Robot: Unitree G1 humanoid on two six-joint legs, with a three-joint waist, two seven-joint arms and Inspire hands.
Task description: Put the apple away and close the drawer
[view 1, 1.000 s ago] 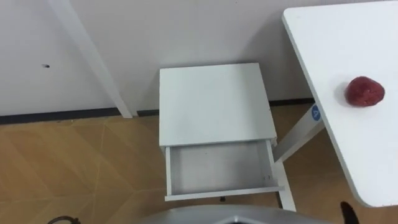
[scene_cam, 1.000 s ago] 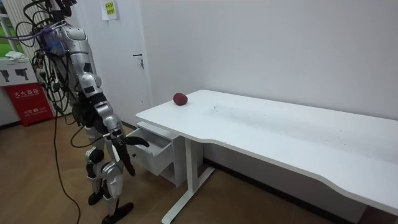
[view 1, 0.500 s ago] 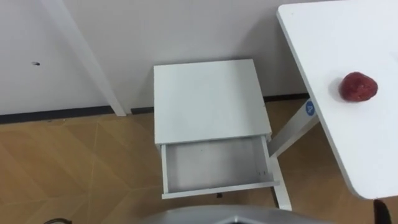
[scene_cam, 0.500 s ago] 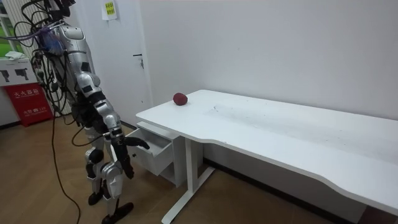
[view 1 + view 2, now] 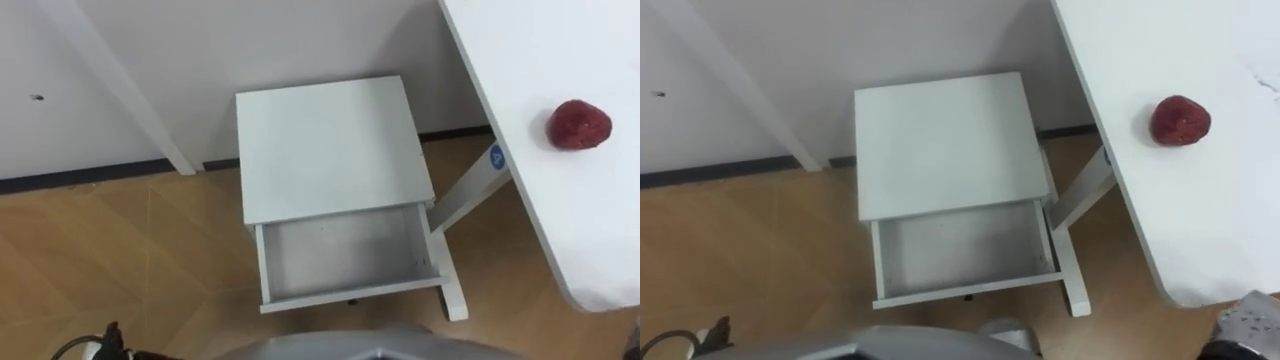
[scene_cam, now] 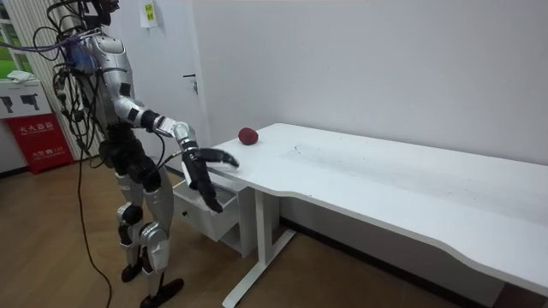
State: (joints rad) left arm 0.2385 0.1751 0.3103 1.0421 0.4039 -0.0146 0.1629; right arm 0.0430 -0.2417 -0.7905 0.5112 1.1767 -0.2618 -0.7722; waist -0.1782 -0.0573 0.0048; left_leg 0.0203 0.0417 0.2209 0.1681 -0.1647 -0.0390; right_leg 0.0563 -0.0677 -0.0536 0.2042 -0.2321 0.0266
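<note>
A dark red apple [image 5: 578,125] lies on the white desk [image 5: 560,230] near its left end, also seen in the room view as the apple [image 6: 247,136]. Left of the desk stands a small white cabinet [image 5: 328,150] against the wall. Its top drawer [image 5: 345,258] is pulled out toward me and holds nothing. I stand in front of the cabinet. My right hand [image 6: 201,164] is raised to about desk height in front of me, open with relaxed fingers, a short way from the apple and touching nothing.
The desk's white leg and foot [image 5: 452,280] stand just right of the drawer. Wood floor [image 5: 130,260] spreads to the left. A slanted white door frame [image 5: 120,90] meets the wall on the left. A red sign [image 6: 36,137] stands behind me.
My right arm has risen from beside my thigh to desk height, reaching toward the desk. The eye view has shifted a little; cabinet, drawer and apple have not moved.
</note>
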